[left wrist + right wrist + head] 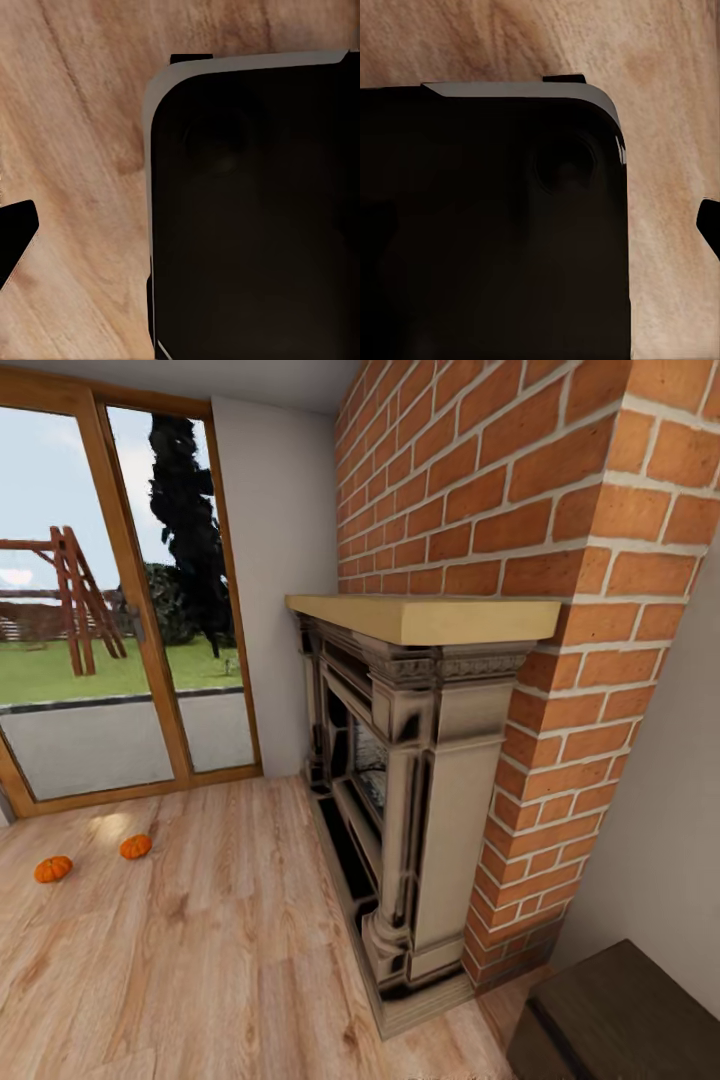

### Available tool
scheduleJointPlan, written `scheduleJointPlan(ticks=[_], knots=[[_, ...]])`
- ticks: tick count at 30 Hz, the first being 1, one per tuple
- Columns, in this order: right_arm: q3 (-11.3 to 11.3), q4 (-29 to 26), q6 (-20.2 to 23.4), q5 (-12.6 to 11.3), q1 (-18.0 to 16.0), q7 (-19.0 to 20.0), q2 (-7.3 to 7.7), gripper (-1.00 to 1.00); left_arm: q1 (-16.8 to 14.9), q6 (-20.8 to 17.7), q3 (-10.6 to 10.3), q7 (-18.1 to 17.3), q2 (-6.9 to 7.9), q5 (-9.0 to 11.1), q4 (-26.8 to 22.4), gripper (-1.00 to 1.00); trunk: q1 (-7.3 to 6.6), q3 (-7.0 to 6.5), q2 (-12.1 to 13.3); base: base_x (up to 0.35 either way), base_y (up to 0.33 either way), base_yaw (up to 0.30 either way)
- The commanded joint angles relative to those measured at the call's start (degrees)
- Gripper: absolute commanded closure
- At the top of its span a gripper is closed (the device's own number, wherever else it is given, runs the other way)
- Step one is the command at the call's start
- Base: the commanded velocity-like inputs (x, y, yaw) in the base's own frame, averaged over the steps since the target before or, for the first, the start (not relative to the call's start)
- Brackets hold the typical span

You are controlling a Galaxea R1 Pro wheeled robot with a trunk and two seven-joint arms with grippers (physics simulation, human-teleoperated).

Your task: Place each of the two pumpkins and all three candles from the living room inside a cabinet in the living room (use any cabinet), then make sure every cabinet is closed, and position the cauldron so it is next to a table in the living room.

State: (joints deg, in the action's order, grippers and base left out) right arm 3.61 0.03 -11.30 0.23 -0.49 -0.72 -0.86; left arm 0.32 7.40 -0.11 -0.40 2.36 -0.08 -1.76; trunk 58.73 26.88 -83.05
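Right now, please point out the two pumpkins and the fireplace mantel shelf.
Left pumpkin (52, 869): head view, on its ribbed top.
Right pumpkin (135, 846): head view, body centre.
Mantel shelf (420, 616): head view, top surface.

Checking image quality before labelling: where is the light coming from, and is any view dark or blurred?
Head view: daylight enters through the glass door, leaving a bright patch on the floor near the pumpkins. Both wrist views: soft, with a dark robot body against blurred wood.

Our left wrist camera looks down past a rounded black body panel (255, 217); our right wrist meets a similar dark panel (487, 232). Fingers unclear.
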Motion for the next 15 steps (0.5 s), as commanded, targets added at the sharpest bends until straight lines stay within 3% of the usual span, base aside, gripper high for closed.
scheduleJointPlan(ticks=[1,15], knots=[[0.34,0.06,-0.22,0.03,-0.04,-0.07,-0.02,-1.00,0.03,0.08,-0.03,-0.04,0.01,-0.01,-0.09,-1.00,0.00,0.05,-0.03,0.000,0.000,-0.261],[0.34,0.06,-0.83,0.03,-0.04,-0.07,-0.02,-1.00,0.03,0.07,-0.02,-0.04,0.01,-0.01,-0.09,-1.00,0.00,0.05,-0.03,0.000,0.000,-0.261]])
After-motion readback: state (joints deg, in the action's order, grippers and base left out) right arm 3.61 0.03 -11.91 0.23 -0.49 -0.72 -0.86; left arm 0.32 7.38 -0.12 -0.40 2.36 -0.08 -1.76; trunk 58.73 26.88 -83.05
